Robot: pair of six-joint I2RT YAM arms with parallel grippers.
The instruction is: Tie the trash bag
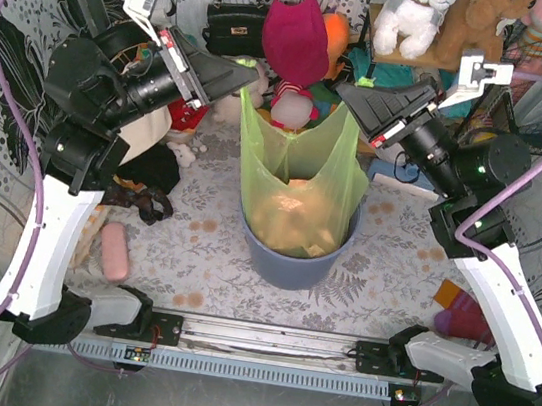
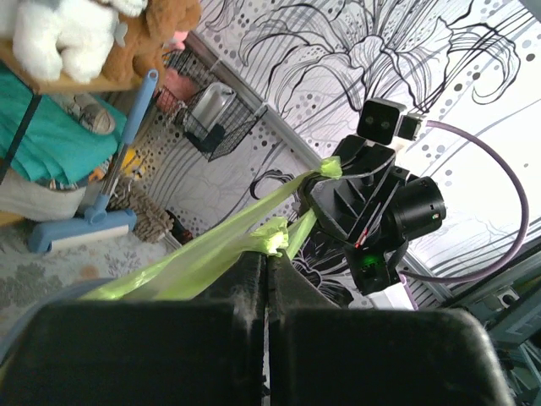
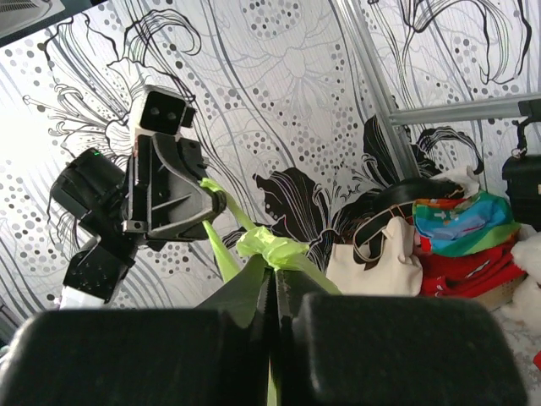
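The lime-green trash bag stands in a round blue-grey bin at mid-table, tan paper showing through it. Its two handle strips are pulled up and apart. My left gripper is shut on the left strip, and my right gripper is shut on the right strip. In the left wrist view my left gripper pinches a bunched green strip, and the right gripper faces it holding the other strip's end. In the right wrist view my right gripper pinches a crumpled green bunch, with the left gripper opposite.
A magenta plush toy and a black handbag sit just behind the bag. A white plush is on a back shelf. A pink object lies left, and a colourful toy lies right by the arm.
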